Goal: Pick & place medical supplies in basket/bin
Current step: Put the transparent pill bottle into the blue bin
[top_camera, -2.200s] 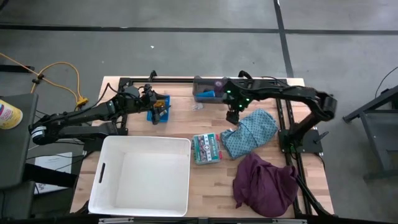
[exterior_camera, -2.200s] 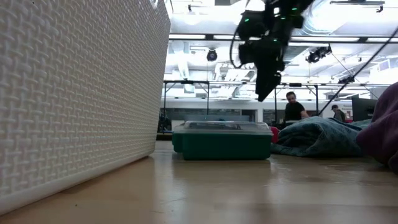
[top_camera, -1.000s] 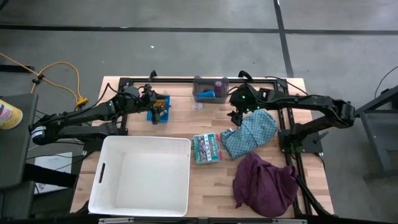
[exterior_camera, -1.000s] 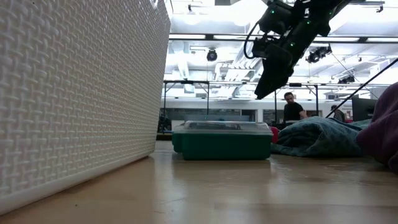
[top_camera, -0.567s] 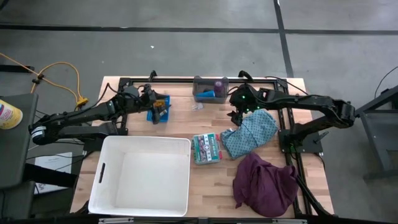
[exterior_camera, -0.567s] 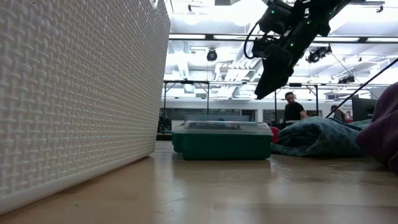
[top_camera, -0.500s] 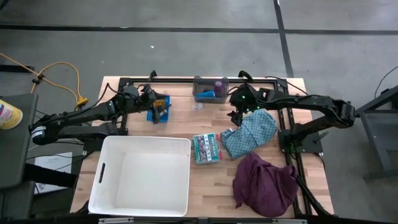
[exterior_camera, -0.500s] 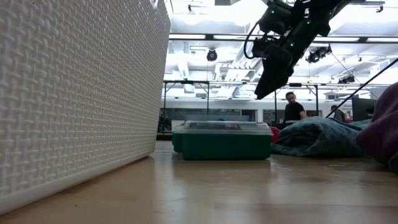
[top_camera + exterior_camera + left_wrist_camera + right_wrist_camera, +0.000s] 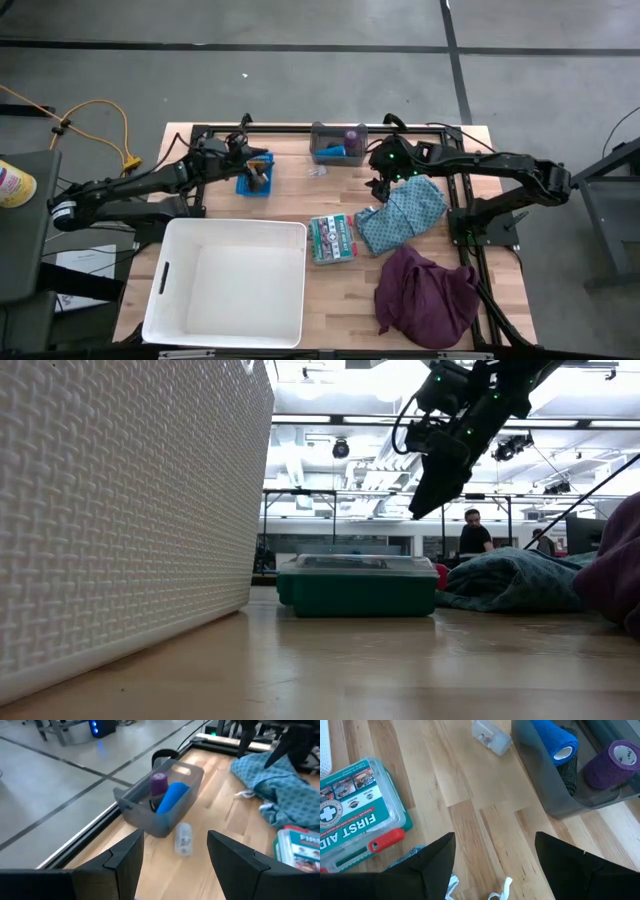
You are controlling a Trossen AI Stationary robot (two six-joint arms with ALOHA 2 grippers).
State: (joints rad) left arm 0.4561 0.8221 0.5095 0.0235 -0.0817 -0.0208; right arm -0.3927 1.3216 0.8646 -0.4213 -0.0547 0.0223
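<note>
A grey bin at the table's far edge holds a blue roll and a purple roll. A teal patterned cloth and a maroon cloth lie on the table's right half. My left gripper hovers open over a small blue tray at the far left and holds nothing; its fingers frame the grey bin. My right gripper hangs open above the teal cloth's far left edge, clear of it, slanting down.
A large white basket fills the near left. A green first aid kit lies at the centre. A small clear bottle lies on the wood near the grey bin. Bare wood shows between the kit and the bin.
My left gripper has rolled a little about its own axis over the blue tray without shifting place. My right gripper has turned in about the same place.
</note>
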